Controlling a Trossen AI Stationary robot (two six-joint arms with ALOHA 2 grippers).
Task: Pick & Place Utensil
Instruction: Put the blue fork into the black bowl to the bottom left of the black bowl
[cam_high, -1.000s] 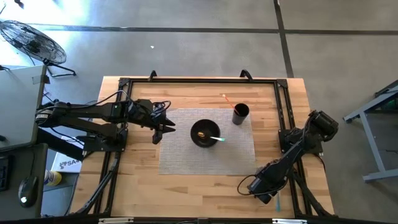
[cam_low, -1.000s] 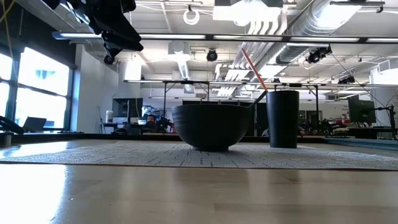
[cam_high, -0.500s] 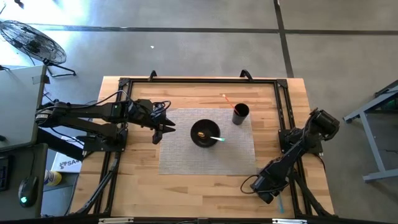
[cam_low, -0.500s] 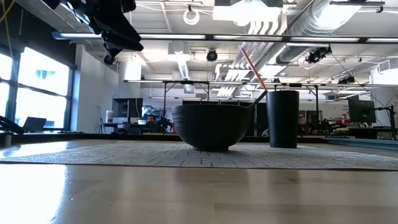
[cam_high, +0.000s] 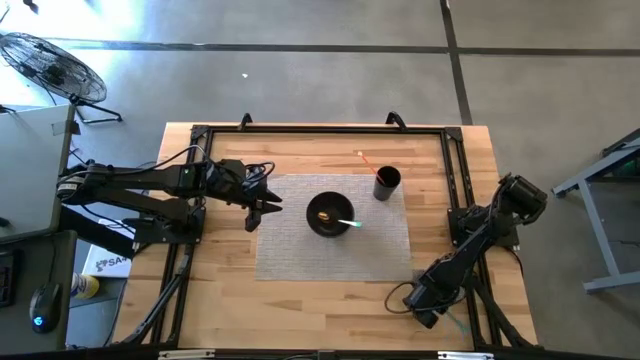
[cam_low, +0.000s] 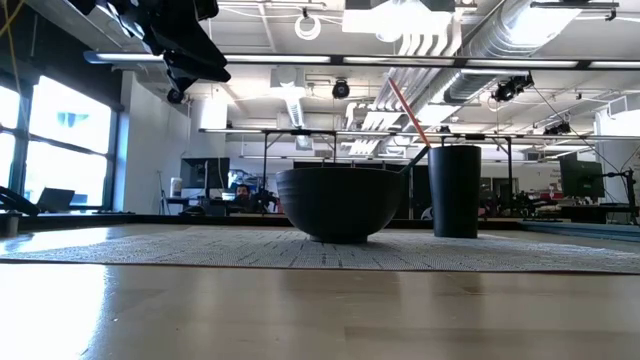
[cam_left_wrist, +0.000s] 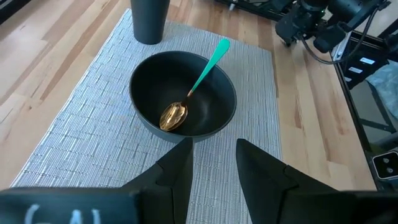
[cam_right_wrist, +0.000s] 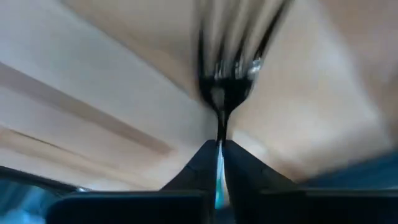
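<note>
Right gripper (cam_high: 424, 306) low over the light wooden tabletop (cam_high: 300, 300), near the front right corner, just off the right edge of the grey woven placemat (cam_high: 290, 255). Fingers pinched together on the thin neck of a dark metal fork (cam_right_wrist: 225, 87), clearly seen in the right wrist view; tines pointing away from the gripper over bare wood, blurred. A pale teal handle end (cam_high: 456, 324) showing just beyond the gripper toward the front right corner in the high view.

Left gripper (cam_high: 266, 207) hovering above the left part of the placemat, raised well off the surface, as seen at upper left in the low view (cam_low: 190, 55). Fingers (cam_left_wrist: 177, 174) parted with a visible gap, nothing between them, aimed toward the bowl.

Black round bowl (cam_high: 329, 215) standing at the middle of the placemat, roughly at the centre of the tabletop. Inside it a spoon with gold bowl and teal handle (cam_left_wrist: 193, 87), gold end at the bottom, handle leaning over the rim toward the right edge of the table.

Black cylindrical cup (cam_high: 387, 183) upright at the far right corner of the placemat, just beside the bowl but apart from it. A thin orange-red stick-like utensil (cam_high: 366, 163) leaning out of the cup toward the far edge; its type cannot be told.
</note>
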